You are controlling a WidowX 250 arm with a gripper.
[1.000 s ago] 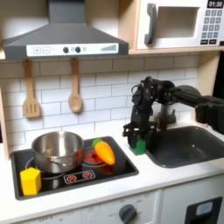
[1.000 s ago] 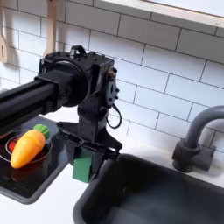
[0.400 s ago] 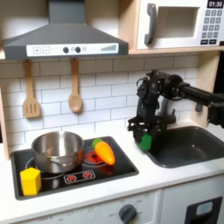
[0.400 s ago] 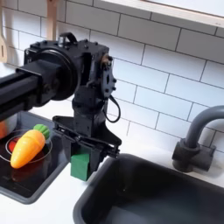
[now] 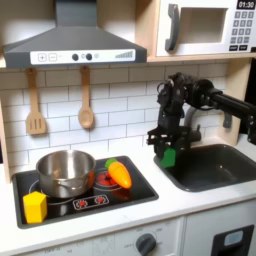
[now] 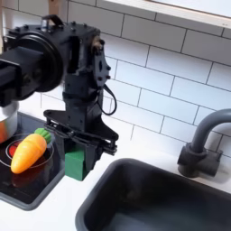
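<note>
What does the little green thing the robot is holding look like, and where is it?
Find the black sink on the first exterior view's right. Just beside its rim nearest the stove, the gripper clamps a small green block above the white counter. Nothing else nearby is green and boxy.

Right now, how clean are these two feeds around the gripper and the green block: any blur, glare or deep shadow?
In the first exterior view the picture is soft and low in detail, evenly lit; the green block at the gripper reads as a small patch. In the second exterior view the block is closer and clearer, but the black gripper swallows detail, and the sink is dark, with mild sheen on the tiles.
</note>
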